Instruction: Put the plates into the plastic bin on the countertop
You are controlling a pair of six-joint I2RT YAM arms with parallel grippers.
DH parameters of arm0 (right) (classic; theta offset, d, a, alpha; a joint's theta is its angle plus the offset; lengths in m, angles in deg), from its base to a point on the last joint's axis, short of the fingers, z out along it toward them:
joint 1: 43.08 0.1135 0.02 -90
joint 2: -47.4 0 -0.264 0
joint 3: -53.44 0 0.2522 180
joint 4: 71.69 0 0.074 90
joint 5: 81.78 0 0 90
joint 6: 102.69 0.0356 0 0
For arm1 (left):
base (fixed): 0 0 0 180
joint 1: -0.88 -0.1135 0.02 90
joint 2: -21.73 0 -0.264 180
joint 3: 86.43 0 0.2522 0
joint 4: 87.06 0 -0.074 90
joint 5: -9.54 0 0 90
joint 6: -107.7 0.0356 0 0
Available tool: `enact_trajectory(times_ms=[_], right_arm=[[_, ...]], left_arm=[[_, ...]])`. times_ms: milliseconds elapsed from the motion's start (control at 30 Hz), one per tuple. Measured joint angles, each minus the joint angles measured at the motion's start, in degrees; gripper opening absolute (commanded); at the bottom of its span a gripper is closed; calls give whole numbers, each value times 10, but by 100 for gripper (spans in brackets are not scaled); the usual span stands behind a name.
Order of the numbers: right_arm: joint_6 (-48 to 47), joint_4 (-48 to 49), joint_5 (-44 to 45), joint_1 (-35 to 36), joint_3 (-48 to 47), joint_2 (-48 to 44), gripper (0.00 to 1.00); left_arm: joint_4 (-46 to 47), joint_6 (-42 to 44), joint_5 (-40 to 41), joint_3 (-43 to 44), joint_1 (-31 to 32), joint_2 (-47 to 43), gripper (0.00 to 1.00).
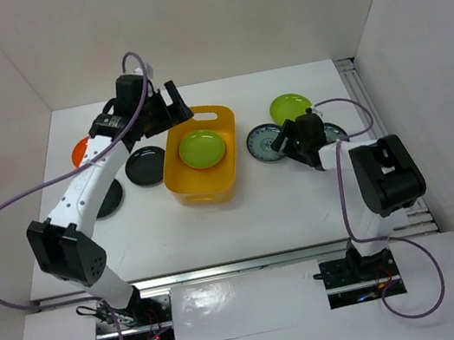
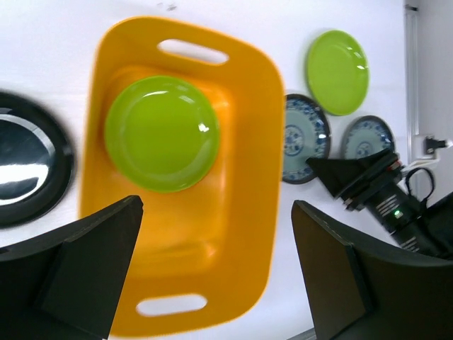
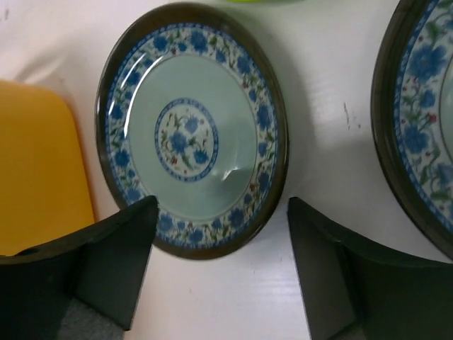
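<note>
The plastic bin (image 1: 202, 194) is sitting just left of the middle of the top view on the countertop (image 1: 262, 217), its long side running up and down the frame, and one lime green plate (image 1: 202, 149) is lying flat inside it, toward the upper end. The left gripper (image 2: 216, 207) is hovering above the bin's upper left rim in the top view, its fingers (image 2: 92, 269) standing spread to their widest and holding nothing; in its own camera they are framing the bin's bare floor below the plate. To the right of the bin a blue-patterned plate (image 3: 191, 131) is resting on the white surface, near the bin but not touching it. The right gripper (image 3: 223, 205) is hanging low over this plate with its jaws wide apart and the plate's lower rim showing between the fingertips; they are gripping nothing. A second blue-patterned plate (image 3: 425, 127) is lying just beside the first at the right edge of the wrist view, and the other lime green plate (image 1: 290, 108) is sitting above both. Left of the bin a black plate (image 1: 146, 166) is lying close by, another black plate (image 1: 112, 199) is partly hiding under the left arm, and an orange-red plate (image 1: 80, 150) is peeking out at the upper left.
</note>
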Motion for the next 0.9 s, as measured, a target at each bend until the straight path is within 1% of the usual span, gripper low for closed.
enact_trajectory(times_ms=[33, 167, 200, 233, 300, 367, 433, 467, 567, 700, 800, 900], right_arm=[[3, 4, 4, 0, -5, 7, 70], [17, 6, 28, 0, -31, 39, 58], [23, 7, 35, 0, -34, 44, 49], [27, 4, 44, 1, -37, 47, 43], [41, 2, 59, 2, -40, 54, 34], [54, -3, 77, 5, -43, 58, 22], [68, -6, 89, 8, -44, 63, 14], [77, -6, 94, 9, -46, 65, 0], [100, -13, 97, 13, -65, 75, 0], [108, -52, 116, 32, -99, 70, 0], [96, -109, 157, 57, -125, 44, 0], [66, -160, 212, 82, -164, 0, 0]], left_arm=[[-5, 1, 3, -12, -6, -14, 100], [-19, 2, 10, -49, -45, -63, 100], [-20, 2, 11, -57, -56, -74, 100], [-20, 2, 14, -65, -66, -85, 100], [-21, 1, 19, -79, -81, -105, 100], [-21, 0, 24, -95, -87, -125, 100], [-20, -2, 26, -112, -92, -141, 100], [-18, -4, 26, -123, -96, -148, 100], [-22, -15, 21, -153, -117, -155, 100], [-33, -31, 19, -195, -167, -154, 100], [-54, -49, 37, -216, -200, -154, 100], [-72, -74, 67, -235, -221, -164, 100]])
